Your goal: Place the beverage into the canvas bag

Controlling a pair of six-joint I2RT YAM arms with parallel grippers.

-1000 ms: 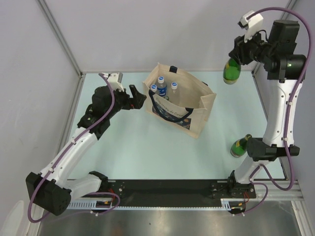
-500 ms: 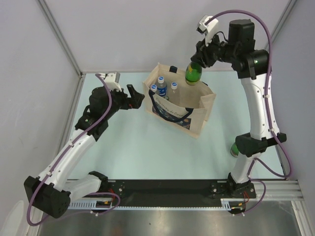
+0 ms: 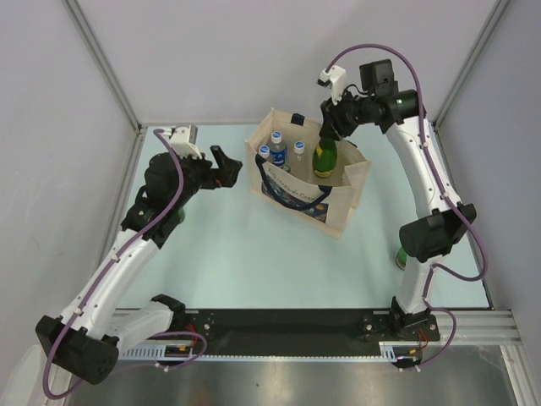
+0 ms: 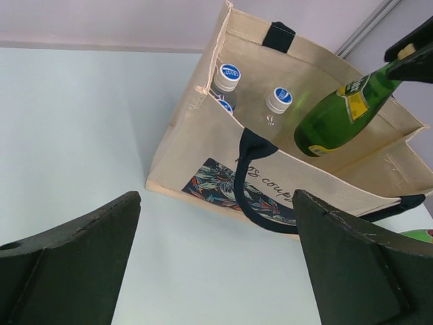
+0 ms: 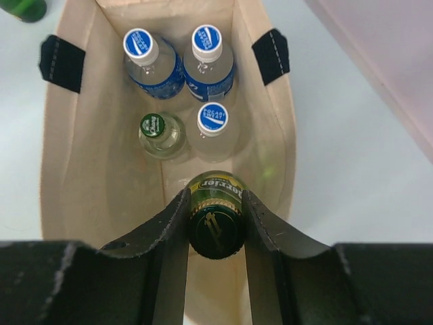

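Above the canvas bag's (image 3: 340, 211) free half, the right claw (image 3: 330, 132) grips the green bottle (image 3: 325, 161) by its neck, with the base dipped below the rim. The way in is down at a slant. The right wrist view shows four smaller bottles (image 5: 212, 125) standing beyond. The left wrist view shows the green bottle leaning. The left claw (image 3: 230, 167) gapes empty beside the canvas bag.

You had the green glass bottle (image 3: 325, 159) tilted, neck up in the clamped right gripper (image 5: 215, 203), its base below the rim of the canvas bag (image 3: 340, 203). That beige tote, navy-handled with a dark blue printed panel, stood upright and open near the middle of the far edge of the table (image 3: 228, 254)
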